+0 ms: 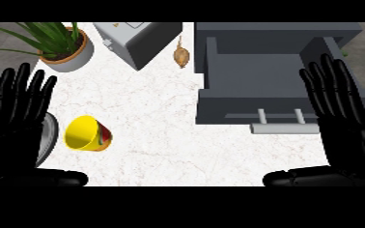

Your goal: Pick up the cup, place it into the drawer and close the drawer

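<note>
A yellow cup [85,134] with a red patch stands upright on the white marble counter [164,125], at the lower left, its mouth facing up. The grey drawer [249,84] stands pulled open at the right, with its bar handle [284,127] toward me and nothing visible inside. My left hand [22,108] rests open at the left edge, fingers up, just left of the cup and apart from it. At the right edge my right hand [335,101] is open too, fingers up, over the drawer's right side.
A potted green plant [61,46] stands at the back left. A grey boxy appliance [135,41] sits at the back centre, with a small brown object [182,54] beside it. A grey round rim [49,140] shows under my left hand.
</note>
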`<state>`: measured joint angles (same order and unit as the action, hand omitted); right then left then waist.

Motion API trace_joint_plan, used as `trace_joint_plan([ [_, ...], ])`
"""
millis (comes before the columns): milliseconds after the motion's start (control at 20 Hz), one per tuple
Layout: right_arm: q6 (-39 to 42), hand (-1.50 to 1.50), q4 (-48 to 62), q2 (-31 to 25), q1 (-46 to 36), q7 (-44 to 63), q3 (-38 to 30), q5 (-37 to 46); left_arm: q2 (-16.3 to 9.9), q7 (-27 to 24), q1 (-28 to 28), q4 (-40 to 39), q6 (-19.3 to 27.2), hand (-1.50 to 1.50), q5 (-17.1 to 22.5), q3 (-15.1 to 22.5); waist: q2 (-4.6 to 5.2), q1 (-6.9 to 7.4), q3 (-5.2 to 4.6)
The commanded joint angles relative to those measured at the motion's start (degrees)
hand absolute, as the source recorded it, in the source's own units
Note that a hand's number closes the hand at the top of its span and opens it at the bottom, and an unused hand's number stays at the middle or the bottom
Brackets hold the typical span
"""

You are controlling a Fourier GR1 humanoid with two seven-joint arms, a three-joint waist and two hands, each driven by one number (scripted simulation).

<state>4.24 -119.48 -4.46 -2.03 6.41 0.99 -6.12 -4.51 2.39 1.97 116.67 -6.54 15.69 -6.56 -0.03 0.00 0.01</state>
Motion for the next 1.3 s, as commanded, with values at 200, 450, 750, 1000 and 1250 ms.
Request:
trace_joint_plan([
  [200,-0.7,-1.50,3.2,1.3,-3.2,-2.1,-0.8,0.8,-0.4,-0.7,0.0,-4.0,-0.9,-1.50,-0.1,-1.7,0.02,0.07,-0.01],
  [450,1.5,-1.50,1.3,0.4,-0.3,-1.7,-0.9,-0.5,0.4,-5.6,4.6,-5.6,-3.1,-1.50,-0.6,-2.6,0.00,0.06,-0.02],
  [750,0.1,-1.50,3.7,0.3,-3.4,-1.2,-1.9,1.4,2.3,-0.6,6.9,-2.3,0.7,-1.50,-3.7,-0.1,0.00,0.20,-0.01],
  [1000,1.8,-1.50,4.2,0.2,-2.2,-2.1,-2.3,-0.4,1.0,-7.9,5.7,-13.3,-2.3,-1.50,-5.0,-2.4,0.01,0.06,-0.01],
  [1250,1.0,-1.50,-0.6,0.1,-2.4,2.5,-1.5,-0.5,-0.9,-12.4,5.9,-19.3,-4.5,-1.50,-2.8,-7.4,0.00,0.03,-0.02],
])
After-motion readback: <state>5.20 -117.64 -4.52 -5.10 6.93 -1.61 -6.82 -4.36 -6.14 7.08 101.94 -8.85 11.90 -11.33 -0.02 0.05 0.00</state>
